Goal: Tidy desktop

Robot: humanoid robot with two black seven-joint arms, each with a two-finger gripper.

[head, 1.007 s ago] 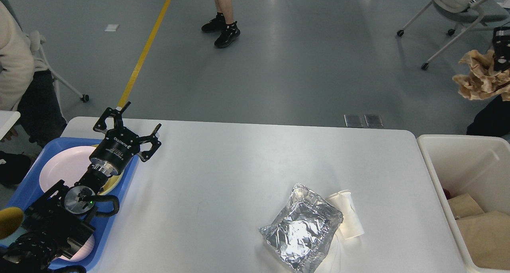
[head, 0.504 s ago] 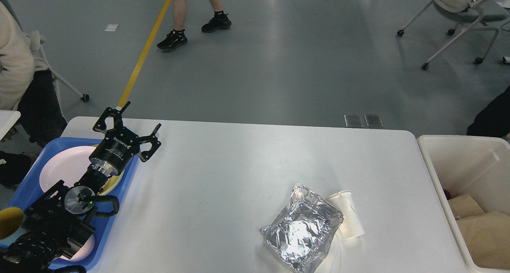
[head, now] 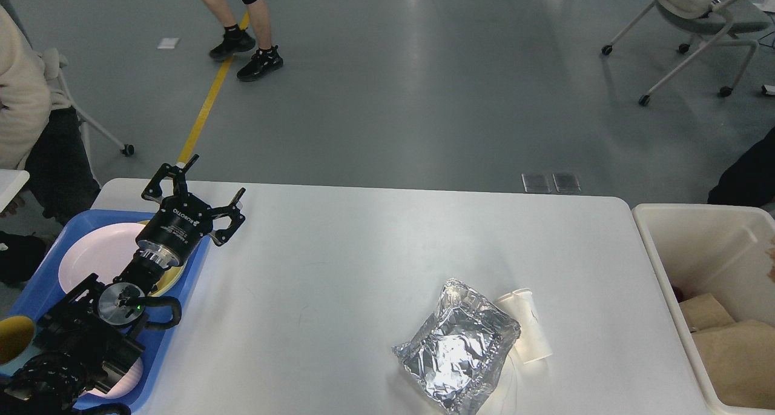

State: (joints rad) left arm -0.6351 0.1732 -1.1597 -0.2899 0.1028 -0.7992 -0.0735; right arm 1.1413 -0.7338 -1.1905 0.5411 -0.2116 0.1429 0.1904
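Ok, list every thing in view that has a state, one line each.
Left gripper: open, empty, above the blue plastic tray's edge.
Crumpled silver foil bag: lying on the white rectangular desktop.
White paper cup: tipped on its side, against the bag.
White plastic bin: open, holding brown paper.
Pink plate: in the tray.

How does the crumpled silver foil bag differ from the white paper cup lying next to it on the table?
The crumpled silver foil bag is shiny and wrinkled; the white paper cup is matte and smooth. The bag is wider and flatter, while the cup is a narrow tapered tube on its side. Both rest on the white tabletop, side by side.
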